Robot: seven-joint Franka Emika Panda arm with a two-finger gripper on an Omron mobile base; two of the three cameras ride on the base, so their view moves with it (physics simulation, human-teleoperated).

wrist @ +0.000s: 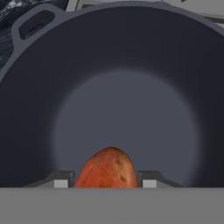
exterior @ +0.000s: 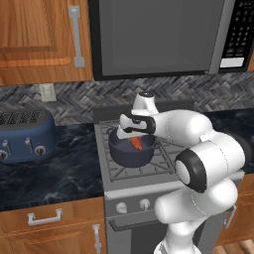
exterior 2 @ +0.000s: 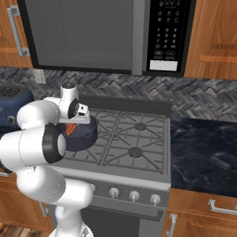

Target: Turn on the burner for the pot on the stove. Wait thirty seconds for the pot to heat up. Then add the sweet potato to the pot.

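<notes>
Hand view: sweet potato [wrist: 108, 168] clamped in gripper [wrist: 105, 181], above pot [wrist: 39, 87] interior.
Left base view: pot on stove [exterior: 163, 156] — front-left grate; sweet potato just over its rim.

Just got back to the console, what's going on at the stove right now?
The arm's end effector is shut on the sweet potato and holds it over the open pot, which sits on the stove's front left burner. The pot's inside looks empty, so the sweet potato has not been released yet.
</notes>
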